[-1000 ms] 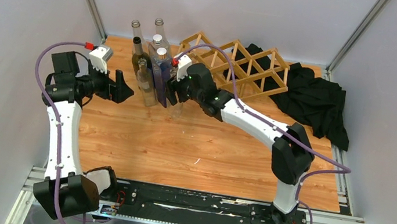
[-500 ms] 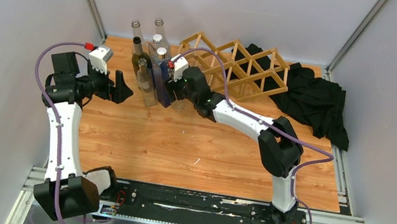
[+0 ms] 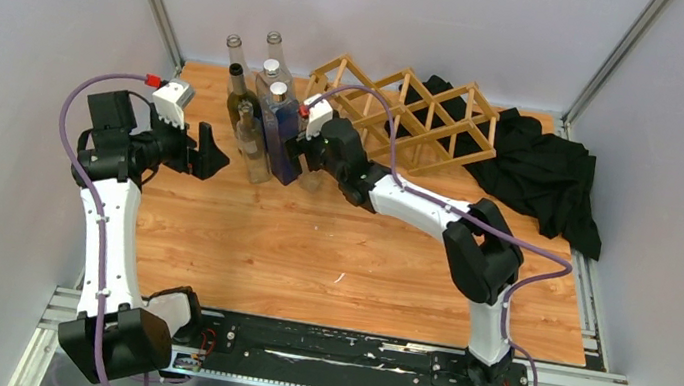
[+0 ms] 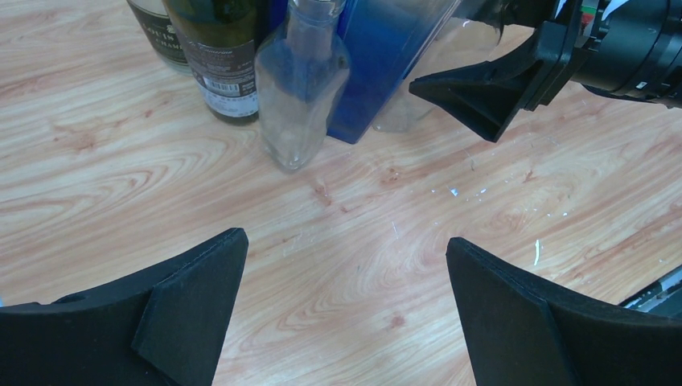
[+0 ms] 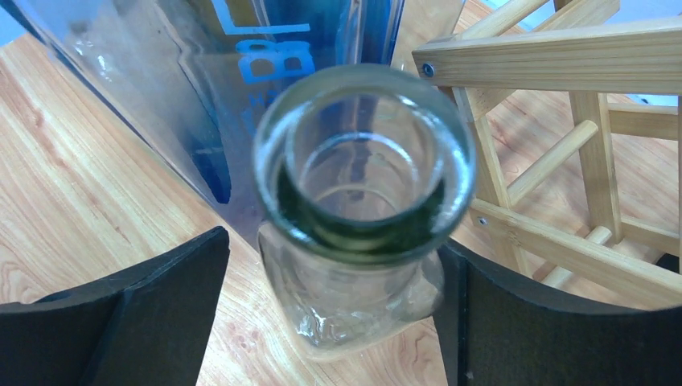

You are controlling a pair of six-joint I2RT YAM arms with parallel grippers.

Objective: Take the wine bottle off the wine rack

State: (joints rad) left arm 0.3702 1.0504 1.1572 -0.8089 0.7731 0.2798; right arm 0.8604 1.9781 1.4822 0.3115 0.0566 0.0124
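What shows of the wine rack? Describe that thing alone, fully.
The wine rack is a lattice of thin, light, bare-wood slats crossing into diamond openings, with small screws at the joints. It stands at the wooden table's far edge, right of the upright bottles. No bottle shows in any opening. A black cloth lies behind it and to its right. The right arm's purple cable crosses over its left part. A clear bottle stands close by its left end; contact cannot be told.

Wooden tabletop point(image 3: 330, 252), light grain, few small white marks. Far left: group of upright bottles point(image 3: 251, 105) (blue bottle point(image 3: 281, 139) among them). Clear bottle point(image 5: 354, 322) stands just beside blue one. Far middle: wine rack point(image 3: 420, 113). Far right: crumpled black cloth point(image 3: 543, 171).
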